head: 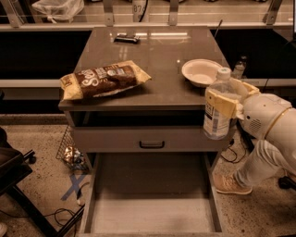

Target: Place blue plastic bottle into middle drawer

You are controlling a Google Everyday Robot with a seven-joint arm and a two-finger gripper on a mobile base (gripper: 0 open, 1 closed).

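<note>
While your gripper (225, 102) clamps the blue plastic bottle (212, 125) upright, it hangs at the table's (157, 51) right front corner, near the white bowl (201, 72) — higher than the middle drawer (152, 215), which stands pulled open, and toward its right side; the chip bag (104, 79) lies left

The brown chip bag (104, 81) at nine o'clock bears large white lettering — only a leading "S" can be read. A white tag (138, 7) at twelve o'clock shows "87". At three o'clock the gripper (224, 104) clasps a bottle (216, 118) — its label print is illegible.
</note>
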